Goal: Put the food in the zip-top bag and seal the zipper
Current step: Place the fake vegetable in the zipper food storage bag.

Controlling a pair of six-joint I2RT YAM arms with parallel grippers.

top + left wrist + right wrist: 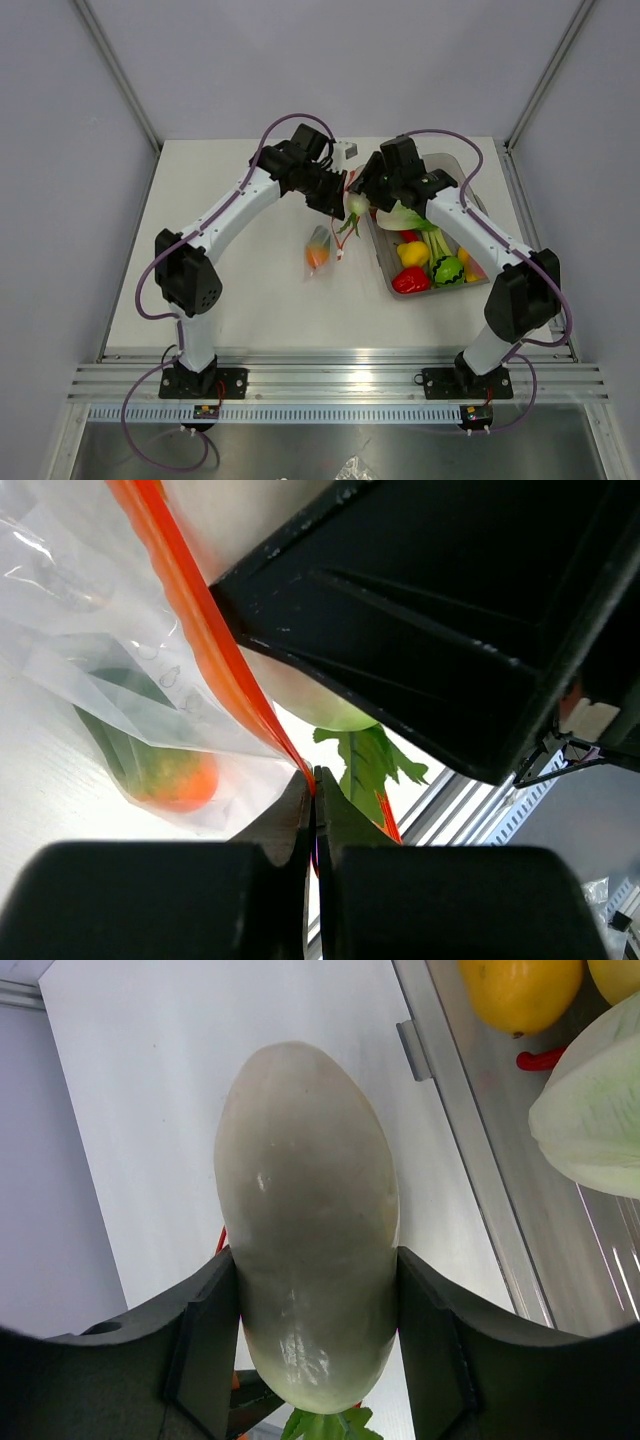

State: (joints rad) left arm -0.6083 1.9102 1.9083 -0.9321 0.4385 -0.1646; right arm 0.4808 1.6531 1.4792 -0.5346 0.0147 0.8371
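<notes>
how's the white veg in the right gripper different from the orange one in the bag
The white vegetable is pale, plump, and clamped in the right gripper outside the zip-top bag; the orange vegetable is slimmer, orange fading to green, and already inside it. Both are glossy toy food.

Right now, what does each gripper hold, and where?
Left gripper pinches the bag by its zipper strip; right gripper clamps the white radish near its leafy end.

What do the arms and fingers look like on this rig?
Left arm and right arm match: white tubular links, bulky black joint housings, black base plates. A thin purple cable loops loosely along each. Left fingers and right fingers are matte black, flat-faced plastic; no markings on them.
</notes>
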